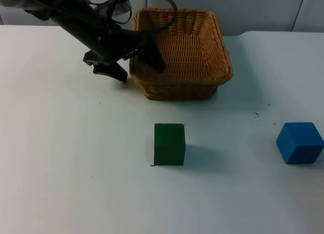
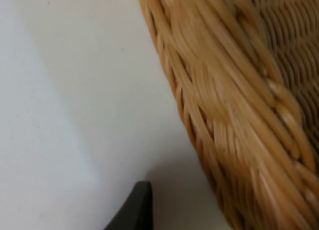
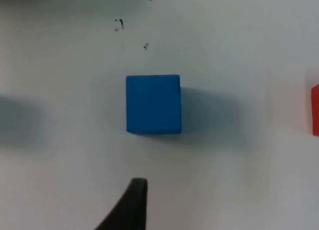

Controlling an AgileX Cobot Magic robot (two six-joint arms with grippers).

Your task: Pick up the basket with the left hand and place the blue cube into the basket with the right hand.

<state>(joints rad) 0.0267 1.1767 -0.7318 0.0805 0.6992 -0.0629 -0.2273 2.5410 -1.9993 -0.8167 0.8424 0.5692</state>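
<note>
The woven wicker basket (image 1: pixel 202 87) stands on the white table at the back middle. My left gripper (image 1: pixel 135 66) is open and straddles the basket's left wall, one finger (image 1: pixel 114 72) outside and the other (image 1: pixel 154 59) inside. The left wrist view shows the basket's rim (image 2: pixel 224 105) close up, beside a black fingertip (image 2: pixel 132 210). The blue cube (image 1: pixel 299 142) lies on the table at the right edge. My right gripper (image 3: pixel 133 207) hangs above the table, with the blue cube (image 3: pixel 153 104) a short way ahead of it and not touched.
A green cube (image 1: pixel 169 144) stands in the middle of the table, in front of the basket. A red object (image 3: pixel 315 110) is cut off by the picture's edge beside the blue cube. A few dark specks (image 3: pixel 118 24) mark the table.
</note>
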